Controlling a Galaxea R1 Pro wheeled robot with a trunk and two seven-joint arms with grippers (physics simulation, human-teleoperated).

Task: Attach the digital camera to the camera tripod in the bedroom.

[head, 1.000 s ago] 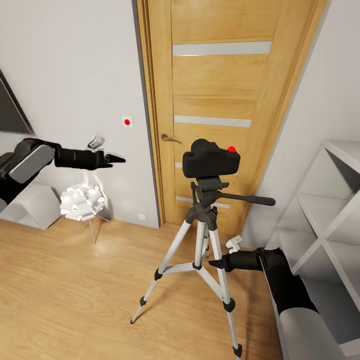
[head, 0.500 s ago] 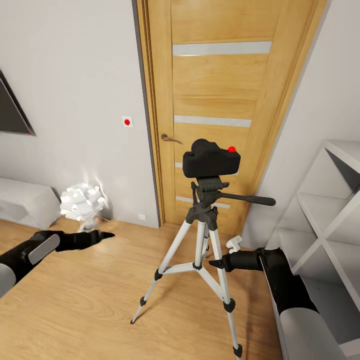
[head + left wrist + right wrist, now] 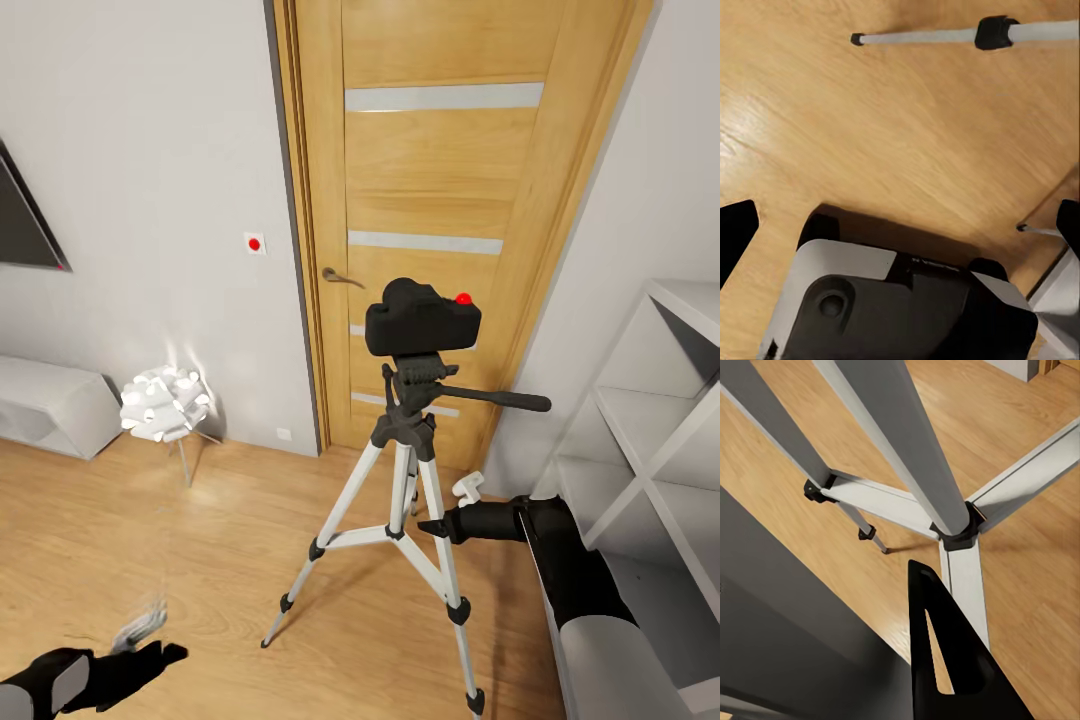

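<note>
The black digital camera (image 3: 420, 318) with its red dot sits on the head of the camera tripod (image 3: 405, 470), in front of the oak door; the pan bar (image 3: 495, 398) points right. Free of the camera, my left gripper (image 3: 160, 655) hangs low over the wood floor at the lower left. In the left wrist view its fingers (image 3: 735, 232) stand wide apart, so the left gripper (image 3: 900, 225) is open and empty, with a tripod leg (image 3: 937, 35) beyond. My right gripper (image 3: 430, 527) is around the tripod's right leg; the right gripper (image 3: 921, 574) points at the leg brace hub (image 3: 958, 529).
The oak door (image 3: 440, 160) is closed behind the tripod. A white shelf unit (image 3: 660, 420) stands at the right. A white flower-shaped lamp (image 3: 160, 400) and a low white cabinet (image 3: 50, 405) are at the left wall. My own base (image 3: 892, 307) lies under the left gripper.
My left arm has dropped from chest height near the wall down to just above the floor at the lower left. The camera, tripod and right arm have stayed still.
</note>
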